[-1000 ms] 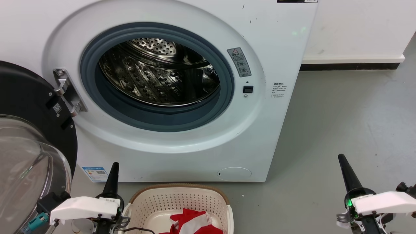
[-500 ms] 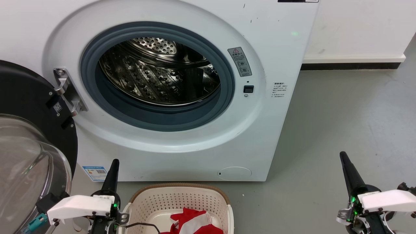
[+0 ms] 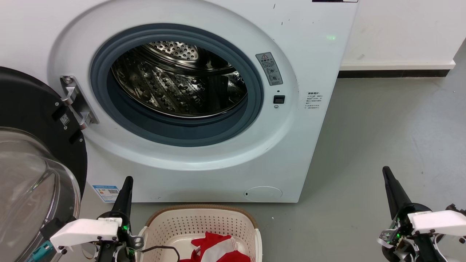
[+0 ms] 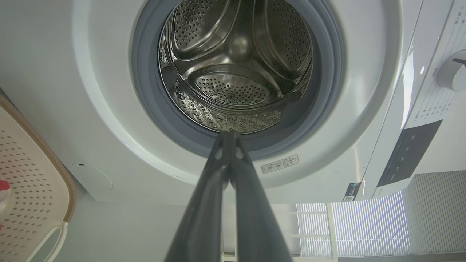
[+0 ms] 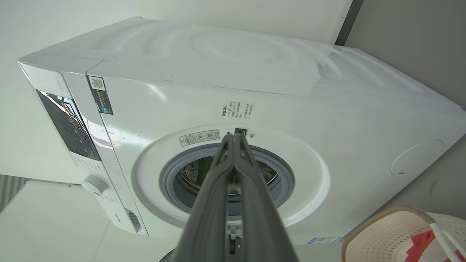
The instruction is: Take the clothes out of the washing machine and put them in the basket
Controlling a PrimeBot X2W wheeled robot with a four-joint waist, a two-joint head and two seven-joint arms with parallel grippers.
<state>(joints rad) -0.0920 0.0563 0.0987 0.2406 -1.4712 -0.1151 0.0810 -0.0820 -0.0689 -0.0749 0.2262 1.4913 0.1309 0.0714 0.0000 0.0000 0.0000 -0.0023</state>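
Clothes (image 3: 218, 249), red with white stripes, lay in the basket (image 3: 200, 211), which stood just before the washing machine (image 3: 218, 174) under its opening, probably so each garment had a short drop. The door (image 3: 32, 105) hung wide to the left, keeping the mouth clear; the drum (image 3: 174, 83) showed bare steel (emptied, I judged). The left gripper (image 3: 127, 181) sat low beside the basket, the right gripper (image 3: 386, 171) well off to its right. Both pointed at the machine, jaws pressed together on nothing.
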